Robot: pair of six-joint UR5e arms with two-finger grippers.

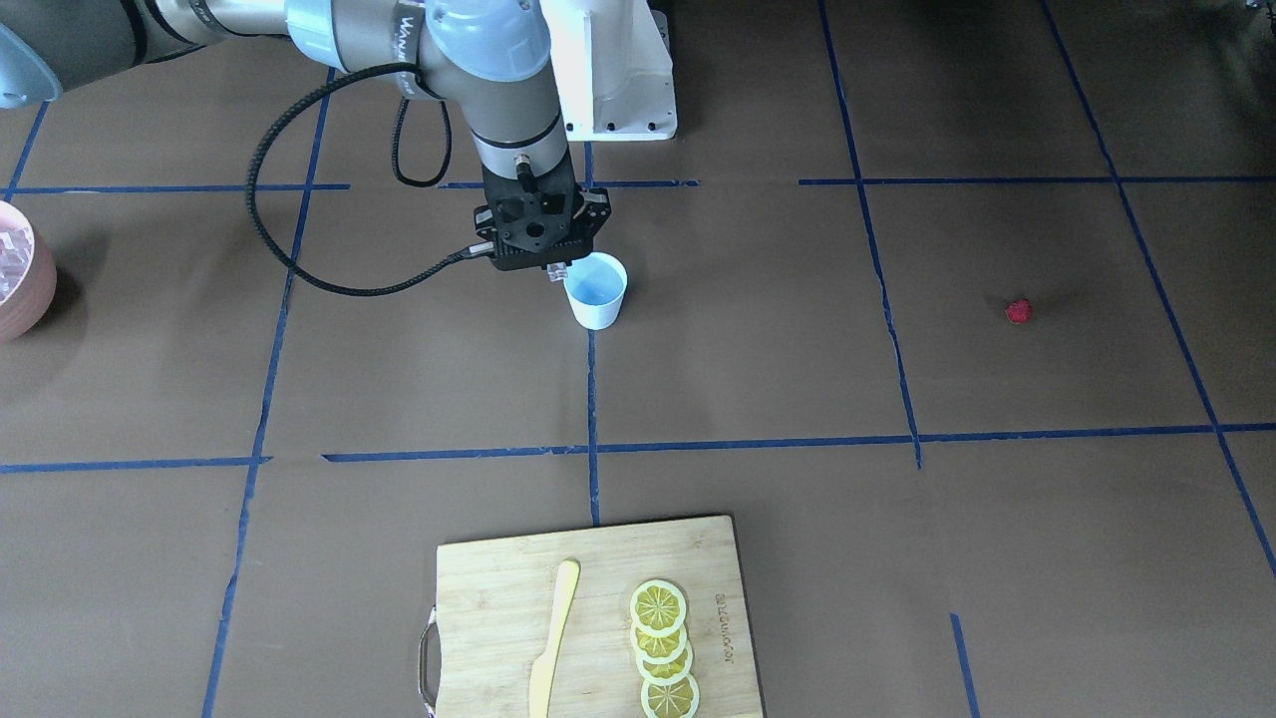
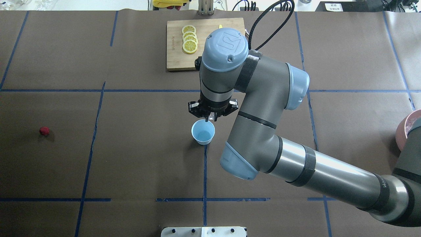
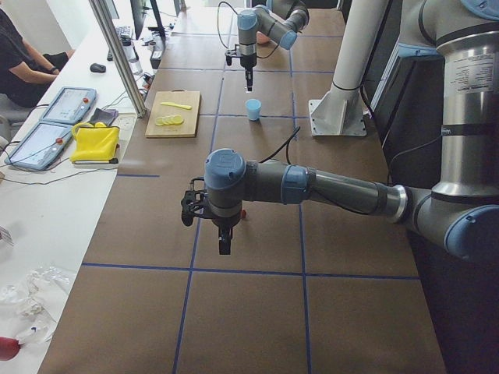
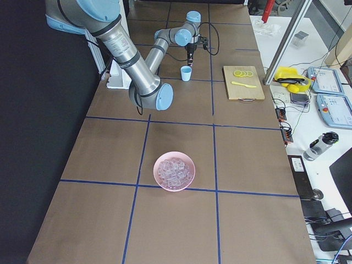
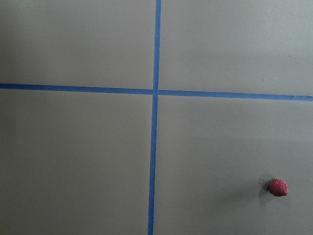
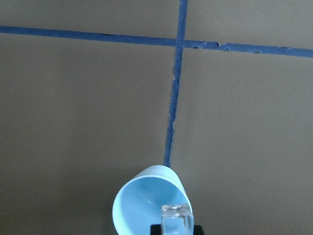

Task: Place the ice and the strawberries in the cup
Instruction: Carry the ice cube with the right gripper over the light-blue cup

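Pinching one ice cube (image 6: 177,215) between its fingertips, right gripper (image 1: 555,267) hangs just above the rim of the cup (image 1: 595,291). Cup stands upright mid-desk (image 1: 758,359), on a blue tape line. Strawberry (image 1: 1018,311) lies on the desk well apart, on the robot's left side. Left gripper (image 3: 224,243) hovers near it. It shows only in the side view, so can't tell if spread or closed. More ice (image 4: 175,170) sits in the pink bowl (image 4: 156,168) far right.
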